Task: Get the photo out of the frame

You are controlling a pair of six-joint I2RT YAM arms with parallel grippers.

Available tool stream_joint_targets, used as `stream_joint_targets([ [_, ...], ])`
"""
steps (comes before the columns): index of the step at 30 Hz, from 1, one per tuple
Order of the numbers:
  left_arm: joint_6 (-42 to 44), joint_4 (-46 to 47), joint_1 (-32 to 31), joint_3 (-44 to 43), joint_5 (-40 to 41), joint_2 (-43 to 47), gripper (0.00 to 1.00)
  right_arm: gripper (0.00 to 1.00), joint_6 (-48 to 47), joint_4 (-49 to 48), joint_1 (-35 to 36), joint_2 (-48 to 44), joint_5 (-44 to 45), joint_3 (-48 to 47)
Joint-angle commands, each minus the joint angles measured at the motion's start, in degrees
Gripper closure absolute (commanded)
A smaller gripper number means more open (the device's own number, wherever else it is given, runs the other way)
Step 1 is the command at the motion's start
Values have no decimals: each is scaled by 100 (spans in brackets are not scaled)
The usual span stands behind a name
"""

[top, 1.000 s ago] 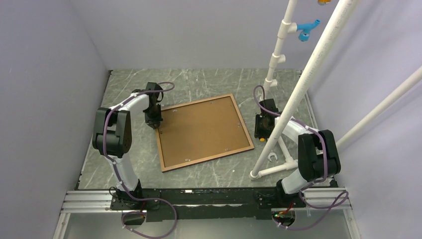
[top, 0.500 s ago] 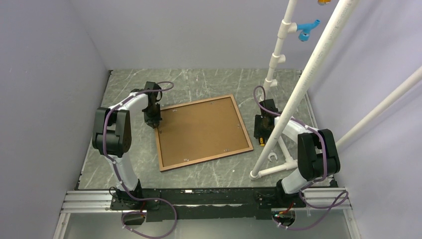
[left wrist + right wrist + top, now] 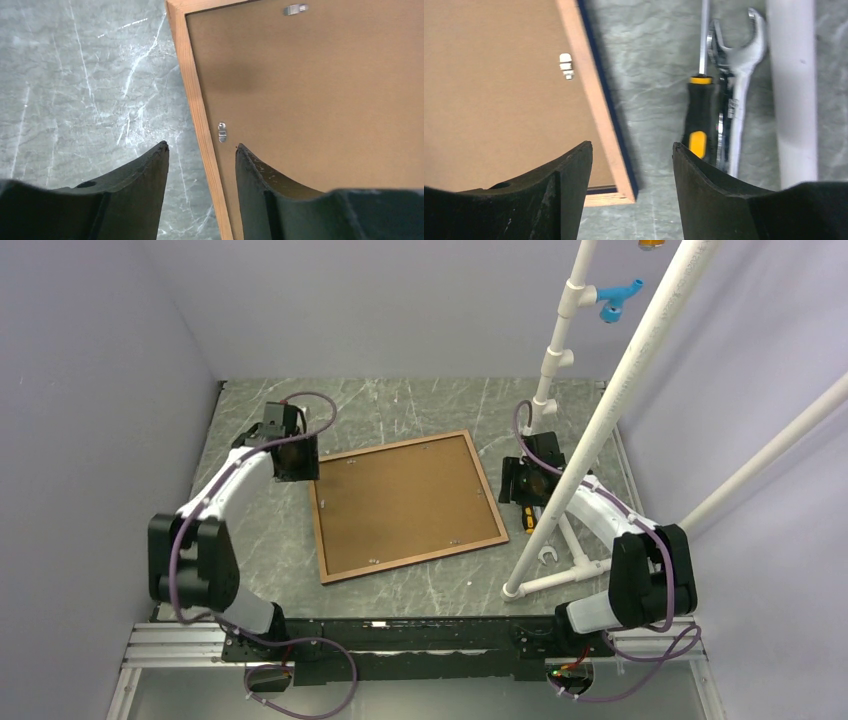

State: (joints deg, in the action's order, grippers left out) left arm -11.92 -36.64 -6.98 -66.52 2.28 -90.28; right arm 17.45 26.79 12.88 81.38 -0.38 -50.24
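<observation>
The frame (image 3: 322, 540) lies face down in the middle of the table, its light wood rim up. Its thin navy side shows in the right wrist view (image 3: 607, 102). Inside the rim is the photo's brown back (image 3: 405, 502); its printed side is hidden. Small metal clips (image 3: 222, 132) hold it in. My left gripper (image 3: 298, 466) is open above the frame's far left corner, and its fingers straddle the left rim (image 3: 195, 95). My right gripper (image 3: 522, 486) is open above the frame's right rim (image 3: 591, 95), near its front right corner.
A black and yellow screwdriver (image 3: 698, 125) and a steel wrench (image 3: 739, 75) lie just right of the frame. A white pipe stand (image 3: 600, 420) with a blue fitting (image 3: 615, 298) rises over the right side. Its foot (image 3: 560, 575) rests on the table. Grey walls close in both sides.
My left gripper has risen but stays over the frame's far left corner. My right gripper has shifted slightly farther along the right rim. The frame has not moved.
</observation>
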Motion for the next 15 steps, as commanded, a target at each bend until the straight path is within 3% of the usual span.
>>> stream_joint_targets([
  [1, 254, 684, -42, 532, -594, 1141, 43, 38, -136, -498, 144, -248, -709, -90],
  [6, 373, 855, -938, 778, -758, 1692, 42, 42, -102, -1009, 263, -97, -1435, 138],
  [10, 210, 1316, -1747, 1363, -992, 2079, 25, 47, -45, -1167, 346, 205, -1318, 198],
  [15, -137, 2006, -2576, 2183, -983, 2521, 22, 50, 10, -1158, 352, 556, -975, 207],
])
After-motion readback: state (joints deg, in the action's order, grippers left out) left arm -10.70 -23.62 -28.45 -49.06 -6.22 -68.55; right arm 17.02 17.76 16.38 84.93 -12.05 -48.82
